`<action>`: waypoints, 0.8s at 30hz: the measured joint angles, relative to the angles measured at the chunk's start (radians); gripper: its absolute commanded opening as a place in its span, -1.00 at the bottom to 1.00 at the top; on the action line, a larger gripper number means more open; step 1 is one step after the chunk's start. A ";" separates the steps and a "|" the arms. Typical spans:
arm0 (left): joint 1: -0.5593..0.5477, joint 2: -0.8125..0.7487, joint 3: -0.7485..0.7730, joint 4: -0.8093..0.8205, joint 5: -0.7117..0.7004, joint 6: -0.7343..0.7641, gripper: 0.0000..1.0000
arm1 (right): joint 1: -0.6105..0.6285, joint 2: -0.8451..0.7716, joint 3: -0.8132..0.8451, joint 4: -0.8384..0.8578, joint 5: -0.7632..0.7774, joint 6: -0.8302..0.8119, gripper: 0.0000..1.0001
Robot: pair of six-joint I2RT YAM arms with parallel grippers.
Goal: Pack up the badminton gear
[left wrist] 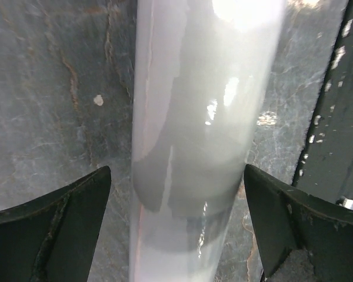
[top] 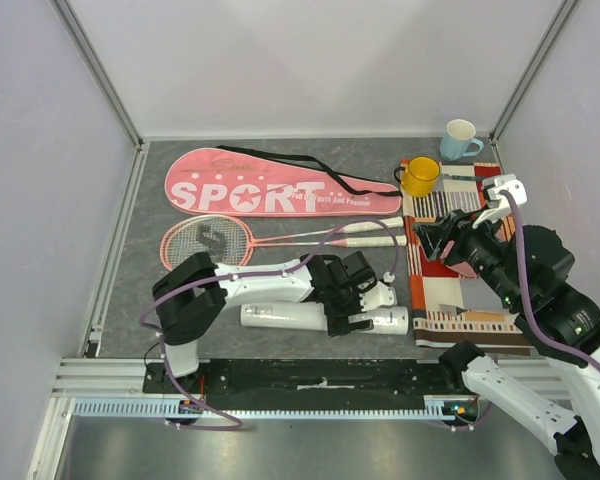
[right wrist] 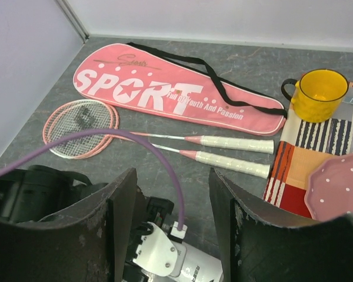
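We see the left gripper [left wrist: 176, 171] spread wide, 1 finger on either side of the long white tube [left wrist: 194, 117], which lies between them ungripped. Behind the tube lie the 2 rackets [top: 205, 242], then the pink bag [top: 280, 185]. The right gripper [right wrist: 172, 176] is also parted, holding nothing, above the striped cloth [top: 437, 297].

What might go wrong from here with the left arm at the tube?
The left pincer straddles the glossy round tube, open; closing off-centre could make it roll or squirt out. Held nearer one end, the long tube may tilt and knock the rackets lying just beyond.
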 measured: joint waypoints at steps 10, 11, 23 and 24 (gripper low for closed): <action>0.000 -0.135 0.000 -0.002 0.010 -0.001 0.99 | 0.000 0.033 -0.013 0.011 -0.014 0.019 0.24; 0.000 -0.157 0.000 -0.004 0.008 -0.001 0.99 | 0.000 0.039 -0.014 0.012 -0.018 0.020 0.29; 0.211 -0.797 -0.132 0.085 -0.045 -0.150 0.97 | -0.003 0.241 -0.066 0.113 -0.042 0.039 0.57; 0.256 -0.833 -0.138 0.084 -0.048 -0.183 0.95 | -0.008 0.270 -0.067 0.134 -0.054 0.042 0.56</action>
